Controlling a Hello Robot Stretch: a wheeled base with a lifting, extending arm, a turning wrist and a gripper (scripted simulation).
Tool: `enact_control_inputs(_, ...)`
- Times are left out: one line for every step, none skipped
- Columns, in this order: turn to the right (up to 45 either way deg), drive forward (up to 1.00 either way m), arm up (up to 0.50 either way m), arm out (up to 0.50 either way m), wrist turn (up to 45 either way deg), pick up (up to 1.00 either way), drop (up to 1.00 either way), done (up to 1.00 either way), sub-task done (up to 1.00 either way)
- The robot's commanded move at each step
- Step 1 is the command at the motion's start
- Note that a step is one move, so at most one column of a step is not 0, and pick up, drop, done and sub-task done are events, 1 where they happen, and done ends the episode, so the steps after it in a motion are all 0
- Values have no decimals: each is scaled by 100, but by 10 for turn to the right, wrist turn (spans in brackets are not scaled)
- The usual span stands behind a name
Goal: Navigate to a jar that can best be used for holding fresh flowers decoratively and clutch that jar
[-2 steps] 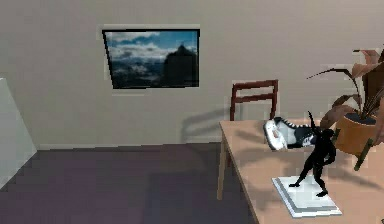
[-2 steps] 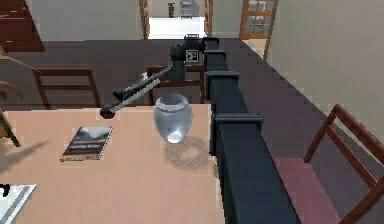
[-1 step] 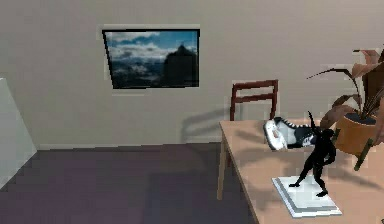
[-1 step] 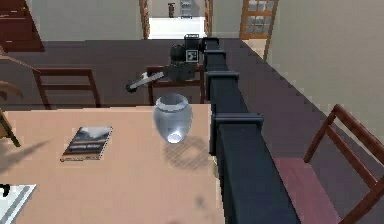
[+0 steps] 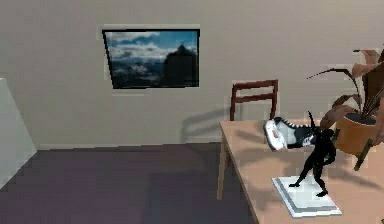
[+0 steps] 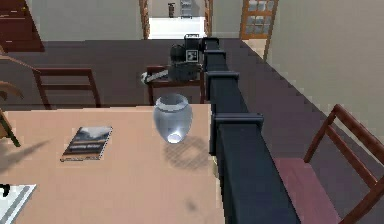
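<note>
The clear jar [image 6: 171,117] stands on the table [image 6: 120,170] just left of the arm, nearer than the gripper [image 6: 153,76], whose grip or load I cannot tell.

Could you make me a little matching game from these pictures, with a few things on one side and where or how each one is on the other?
Things:
1 glass jar
2 black statue
3 framed picture
4 wooden chair

Descriptions:
a hangs on the wall
b stands at the far end of the table
c stands on a white slab
d see-through

Pairs: 1-d, 2-c, 3-a, 4-b
</note>
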Motion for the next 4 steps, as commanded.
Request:
enact_control_inputs(0,0,-28,0,0,0,0,0,0)
enact_control_inputs(0,0,0,0,0,100,0,0,0)
enact_control_inputs(0,0,10,0,0,0,0,0,0)
enact_control_inputs(0,0,0,0,0,0,0,100,0)
